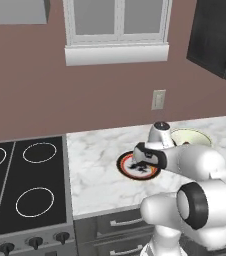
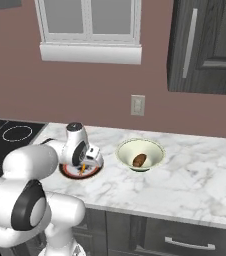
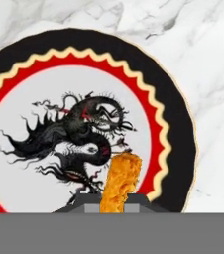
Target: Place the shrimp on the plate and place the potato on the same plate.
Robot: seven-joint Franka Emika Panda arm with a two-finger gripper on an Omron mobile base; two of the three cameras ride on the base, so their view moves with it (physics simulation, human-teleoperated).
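**Shrimp held over plate; potato in bowl**

Left base view: The arm rises from the lower right of the frame and reaches to the centre. The gripper [image 1: 144,164] hangs directly over the plate [image 1: 126,168], which lies flat on the white marble counter [image 1: 95,165] just right of the black cooktop [image 1: 25,185]. The arm covers much of the plate; its dark rim and orange-red ring show at the left side. A pale bowl [image 1: 195,136] stands at centre right, partly behind the arm. A wall outlet [image 1: 158,99] sits above it, and a window [image 1: 116,25] occupies the top centre.

Right base view: The arm rises from the lower left. The gripper [image 2: 83,167] is low over the plate [image 2: 71,173] at centre left, with the shrimp [image 2: 83,168] visible as a small orange sliver at the fingertips. The bowl [image 2: 140,153], just right of the plate, contains the potato [image 2: 139,160], a brown lump resting at its bottom. A dark cabinet [image 2: 205,45] fills the upper right.

Hand view: The plate [image 3: 176,124] spans most of the frame, its white centre bearing a black dragon marking. The shrimp [image 3: 120,182] stands at bottom centre, clamped between the fingers, over the white centre inside the red ring. Contact between shrimp and plate cannot be determined.
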